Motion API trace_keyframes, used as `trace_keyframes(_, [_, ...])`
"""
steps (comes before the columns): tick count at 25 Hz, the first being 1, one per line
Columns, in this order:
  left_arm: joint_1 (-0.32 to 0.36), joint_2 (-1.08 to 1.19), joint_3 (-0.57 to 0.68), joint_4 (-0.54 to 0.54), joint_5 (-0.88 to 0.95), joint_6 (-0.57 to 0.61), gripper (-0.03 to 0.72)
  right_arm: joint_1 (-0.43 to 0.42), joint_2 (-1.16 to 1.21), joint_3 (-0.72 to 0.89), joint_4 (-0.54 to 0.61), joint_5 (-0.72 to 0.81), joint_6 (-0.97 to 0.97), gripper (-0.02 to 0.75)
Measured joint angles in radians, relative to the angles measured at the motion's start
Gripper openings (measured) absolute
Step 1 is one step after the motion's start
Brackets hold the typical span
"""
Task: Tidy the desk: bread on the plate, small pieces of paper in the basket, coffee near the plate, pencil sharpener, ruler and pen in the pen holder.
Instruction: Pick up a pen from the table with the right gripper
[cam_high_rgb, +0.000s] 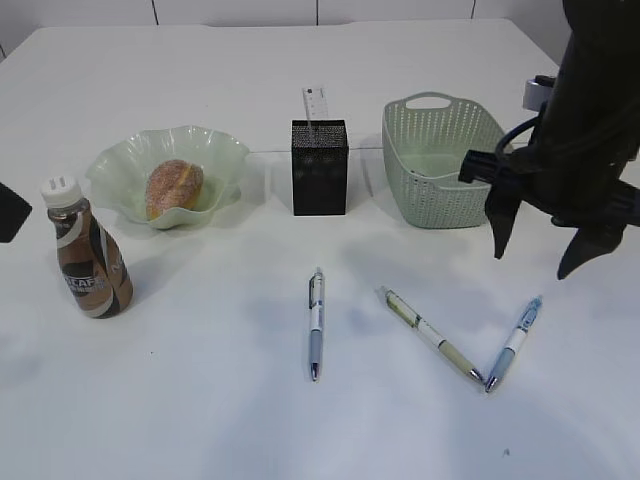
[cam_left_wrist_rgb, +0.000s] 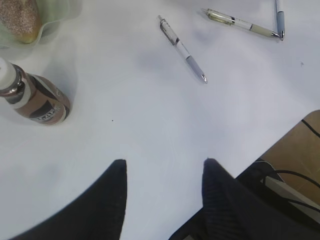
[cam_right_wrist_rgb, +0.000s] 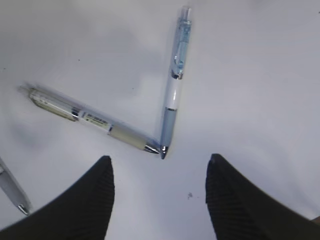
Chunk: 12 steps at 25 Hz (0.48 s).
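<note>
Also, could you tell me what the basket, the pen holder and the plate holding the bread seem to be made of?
Basket: likely matte green plastic, moulded in a woven pattern. Pen holder: probably black perforated metal mesh, though plastic is possible. Plate: translucent pale green with a glossy wavy rim, glass or clear plastic.

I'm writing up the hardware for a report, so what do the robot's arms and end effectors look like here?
The right arm is matte black and bulky, with a black cable looping beside it. Its right end effector has two tapered, pointed black fingers, finely ribbed on the surface. The left end effector has the same dark ribbed fingers. No markings or logos are visible on either one.
</note>
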Motion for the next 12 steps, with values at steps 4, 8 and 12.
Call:
trace_keyframes(4, [0.0, 0.0, 0.0, 0.0, -0.02, -0.002, 0.34, -0.008, 0.012, 0.0, 0.044, -0.033, 0.022, 0.457])
trace_keyframes(8, [0.0, 0.0, 0.0, 0.0, -0.048, -0.002, 0.34, -0.014, 0.042, 0.0, 0.085, -0.08, 0.022, 0.457])
trace_keyframes(12, [0.0, 0.0, 0.0, 0.0, -0.054, -0.002, 0.34, -0.025, 0.061, 0.004, 0.111, -0.114, 0.023, 0.457])
